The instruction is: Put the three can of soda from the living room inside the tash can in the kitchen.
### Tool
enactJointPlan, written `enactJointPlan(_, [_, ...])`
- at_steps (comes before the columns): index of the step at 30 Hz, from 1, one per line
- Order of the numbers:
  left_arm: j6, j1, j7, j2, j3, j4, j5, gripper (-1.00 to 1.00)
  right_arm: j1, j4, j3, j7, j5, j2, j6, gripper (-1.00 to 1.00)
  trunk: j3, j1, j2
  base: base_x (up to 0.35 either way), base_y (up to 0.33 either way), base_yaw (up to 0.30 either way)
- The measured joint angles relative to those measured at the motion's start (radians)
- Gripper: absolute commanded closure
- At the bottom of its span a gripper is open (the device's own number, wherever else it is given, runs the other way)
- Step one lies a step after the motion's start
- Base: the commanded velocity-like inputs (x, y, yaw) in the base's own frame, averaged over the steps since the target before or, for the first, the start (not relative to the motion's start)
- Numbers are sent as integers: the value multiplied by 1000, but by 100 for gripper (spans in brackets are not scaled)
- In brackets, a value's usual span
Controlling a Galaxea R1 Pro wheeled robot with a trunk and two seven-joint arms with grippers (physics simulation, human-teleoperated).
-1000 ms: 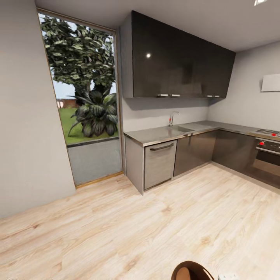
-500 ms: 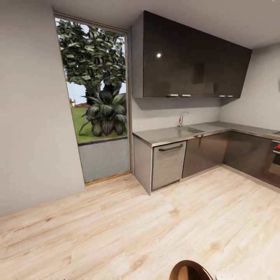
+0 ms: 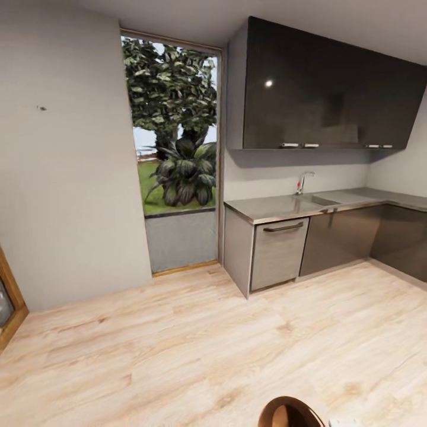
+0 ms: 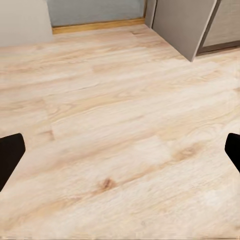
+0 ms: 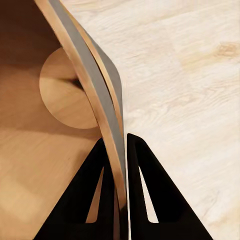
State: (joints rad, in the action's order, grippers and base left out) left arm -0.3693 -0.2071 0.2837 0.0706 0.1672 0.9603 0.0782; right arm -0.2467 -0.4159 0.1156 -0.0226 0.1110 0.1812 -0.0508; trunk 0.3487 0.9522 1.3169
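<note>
- Two dark fingers of the right claw [image 5: 117,150] pinched on the rim of the tash can [image 5: 60,95], one inside, one outside; tan interior bare as far as seen.
- Left claw [image 4: 120,155] spread wide over light wood floor [image 3: 178,344], gripping nothing.
- Tash can rim low in the head view.
- Kitchen: grey counter [image 3: 279,207] with sink and faucet [image 3: 302,182], dark upper cabinets [image 3: 326,89], tall window [image 3: 175,148] onto greenery.

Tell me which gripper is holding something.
The right gripper: its fingers pinch the trash can wall. The left gripper is wide open over bare floor.
</note>
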Motion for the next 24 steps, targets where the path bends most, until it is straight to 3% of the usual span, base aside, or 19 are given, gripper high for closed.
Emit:
enactJointPlan(17, [-1, 0, 0, 0, 0, 2, 2, -100, 0, 2, -3, 0, 0, 6, 0, 100, -9, 0, 0, -309, 0, 217])
enactJointPlan(20, [-2, 0, -1, 0, 1, 2, 2, -100, 4, 0, -6, -6, 1, 27, 6, 100, -13, 0, 0, -325, 0, 175])
enactJointPlan(22, [-2, 0, -1, 0, 2, 2, 2, -100, 12, 6, -9, -12, 9, 71, 24, 100, -15, 0, 0, -325, 0, 174])
enactJointPlan(24, [-2, 0, -1, 0, 2, 2, 2, -100, 13, 10, -14, -6, 7, 89, 26, 100, -17, 0, 0, -325, 0, 174])
